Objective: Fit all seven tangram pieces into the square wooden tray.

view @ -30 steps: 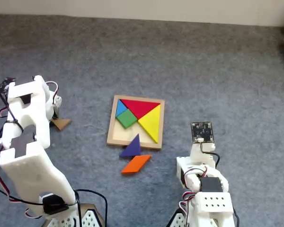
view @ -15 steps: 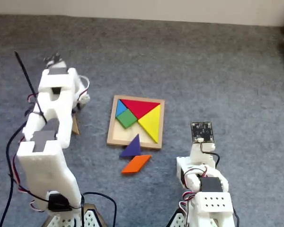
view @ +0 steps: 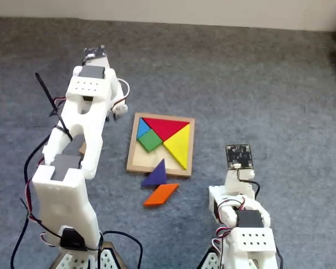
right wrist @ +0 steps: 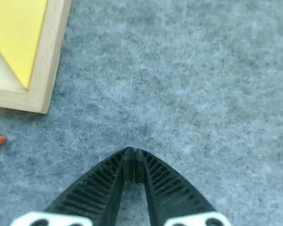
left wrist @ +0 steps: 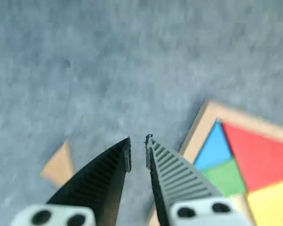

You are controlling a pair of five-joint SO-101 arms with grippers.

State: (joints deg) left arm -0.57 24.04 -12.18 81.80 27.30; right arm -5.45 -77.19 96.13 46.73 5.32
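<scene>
The square wooden tray (view: 132, 152) lies mid-carpet and holds a blue triangle (view: 141, 129), a green square (view: 150, 140), a red triangle (view: 166, 128) and a yellow triangle (view: 180, 145). A purple triangle (view: 155, 174) rests across the tray's near rim. Just in front of it an orange parallelogram (view: 161, 194) lies on the carpet. My left gripper (left wrist: 137, 141) hangs over bare carpet beside the tray's far-left corner (left wrist: 198, 129), slightly open and empty. A tan triangle (left wrist: 59, 165) lies nearer my base, half hidden by the arm (view: 82, 148). My right gripper (right wrist: 133, 157) is shut and empty, right of the tray (right wrist: 49, 61).
Grey carpet surrounds the tray, with open room beyond it and to its right. A pale wall edge runs along the far side. The left arm's white links (view: 73, 162) stretch along the tray's left side.
The left arm has swung from the far left toward the tray, ending near its far-left corner. The tan triangle has shifted a little to the right. The right arm has stayed still.
</scene>
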